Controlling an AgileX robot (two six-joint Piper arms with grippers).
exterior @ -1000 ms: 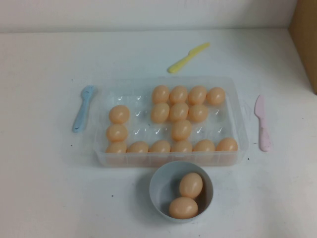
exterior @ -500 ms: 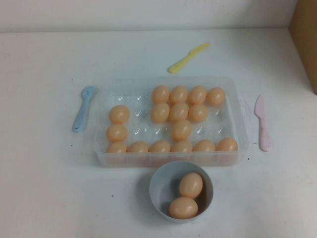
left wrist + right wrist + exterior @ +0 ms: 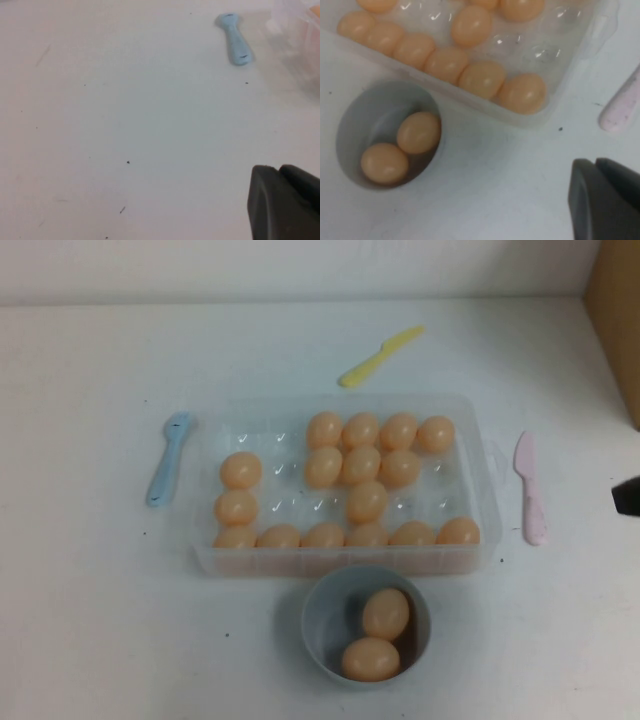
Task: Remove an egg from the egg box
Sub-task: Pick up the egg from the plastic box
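White tabletop fills every view. Right gripper shows only as a dark tip at the table's right edge, beside a pink knife; its grip cannot be told. Left gripper, equally unclear, hovers over bare table near a blue spoon. Eggs sit in the egg box, centre; two in a bowl.

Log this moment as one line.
left hand: off-tray, near blue spoon | right hand: at right edge | egg box: eggs untouched | bowl: two eggs
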